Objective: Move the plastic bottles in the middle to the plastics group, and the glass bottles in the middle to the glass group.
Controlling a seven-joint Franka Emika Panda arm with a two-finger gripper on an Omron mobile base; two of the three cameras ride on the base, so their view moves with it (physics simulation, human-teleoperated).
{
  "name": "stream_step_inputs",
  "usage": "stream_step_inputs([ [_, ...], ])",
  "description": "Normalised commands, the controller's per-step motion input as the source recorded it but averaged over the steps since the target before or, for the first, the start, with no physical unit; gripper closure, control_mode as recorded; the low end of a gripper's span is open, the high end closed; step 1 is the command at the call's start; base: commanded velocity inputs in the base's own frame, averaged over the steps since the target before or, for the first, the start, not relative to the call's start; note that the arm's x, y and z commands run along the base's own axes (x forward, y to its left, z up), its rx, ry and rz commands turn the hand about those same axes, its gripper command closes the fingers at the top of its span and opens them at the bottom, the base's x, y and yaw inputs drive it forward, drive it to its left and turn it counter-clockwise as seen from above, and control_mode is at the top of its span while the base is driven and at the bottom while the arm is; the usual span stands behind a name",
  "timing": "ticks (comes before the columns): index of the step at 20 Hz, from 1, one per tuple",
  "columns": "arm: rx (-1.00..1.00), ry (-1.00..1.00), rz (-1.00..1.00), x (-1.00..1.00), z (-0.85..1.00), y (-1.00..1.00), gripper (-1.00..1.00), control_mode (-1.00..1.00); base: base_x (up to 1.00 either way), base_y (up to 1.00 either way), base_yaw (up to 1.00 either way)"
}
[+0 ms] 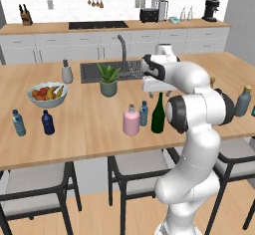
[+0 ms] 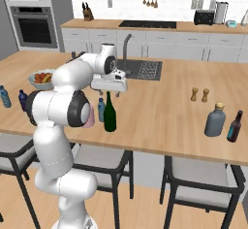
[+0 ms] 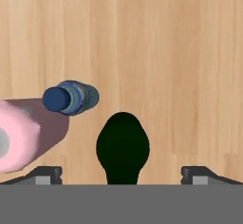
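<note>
- Left base view: three bottles stand together mid-desk (image 1: 89,129): pink bottle (image 1: 131,121), pale-blue water bottle (image 1: 144,113) just behind and beside it, green wine bottle (image 1: 158,113) next along. None has left the middle.
- Same view, far left: the plastics group, a pale-blue bottle (image 1: 18,123) and a navy bottle (image 1: 48,122), close together, well apart from the middle trio. Far right: grey-blue bottle (image 1: 243,101) of the glass group, also well apart.
- Same view: the hand hangs over the wine bottle's neck, above its top; the fingers are hard to make out from here.
- Right base view: the wine bottle (image 2: 110,112) stands upright directly under the hand; the water bottle (image 2: 101,110) peeks out just beside it, the pink one mostly hidden by the arm. Grey-blue bottle (image 2: 215,120) stands near the right end with a small dark bottle (image 2: 234,126) beside it.
- Hand view: looking straight down. Pincer (image 3: 122,174) spread to its full width, nothing between the tips; the wine bottle (image 3: 123,147) sits centred in the gap, untouched. Water bottle (image 3: 70,98) and pink bottle (image 3: 26,135) lie off to one side.
- Judgement: nothing sorted yet. All three moves remain; the wine bottle looks to be the first pick, with descent and closing not yet done.
</note>
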Motion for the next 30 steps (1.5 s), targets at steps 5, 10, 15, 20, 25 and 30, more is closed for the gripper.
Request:
stream_step_inputs([
  [5,0.0,0.0,0.0,0.07,-0.2,0.0,-1.0,-1.0,0.0,0.0,0.0],
  [10,0.0,0.0,0.0,-0.01,-0.09,0.0,-1.0,-1.0,0.0,0.0,0.0],
  [15,0.0,-0.03,0.0,-0.04,0.01,0.0,-1.0,-1.0,0.0,0.0,0.0],
  [20,0.0,-0.04,0.0,-0.11,0.12,0.0,-1.0,-1.0,0.0,0.0,0.0],
  [25,-0.01,-0.01,0.0,-0.19,0.11,0.0,-1.0,-1.0,0.0,0.0,0.0],
  [30,-0.07,0.0,0.0,-0.1,-0.03,0.0,-1.0,-1.0,0.0,0.0,0.0],
])
